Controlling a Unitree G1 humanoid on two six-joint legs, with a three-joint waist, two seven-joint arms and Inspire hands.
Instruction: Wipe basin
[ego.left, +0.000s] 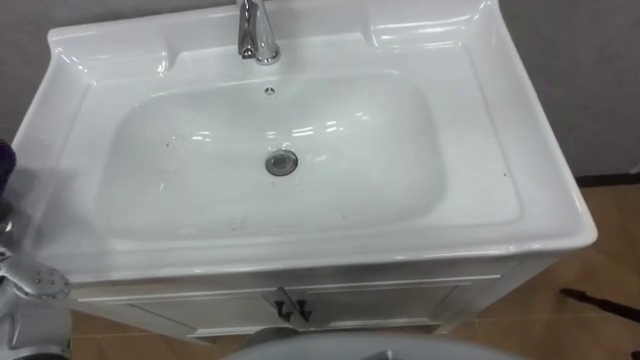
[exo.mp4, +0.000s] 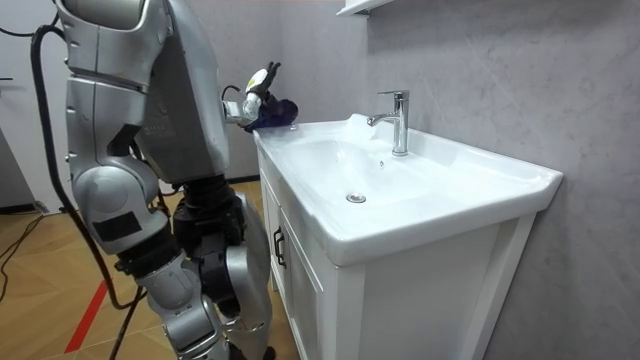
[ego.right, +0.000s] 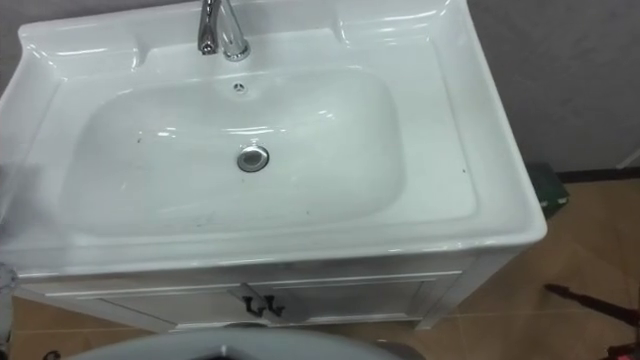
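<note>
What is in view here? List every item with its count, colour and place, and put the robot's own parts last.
basin: one, white, on top of the cabinet
faucet: one, chrome, middle of the basin's back rim
drain: one, grey metal, centre of the bowl's bottom
cabinet: one, white, under the basin
handles: two, dark, where the cabinet doors meet
cloth: one, dark purple, on the basin's left edge
shelf: one, white, on the wall above the faucet
floor: wood brown, around the cabinet
left hand: one, silver and black, at the cloth on the basin's left edge
</note>
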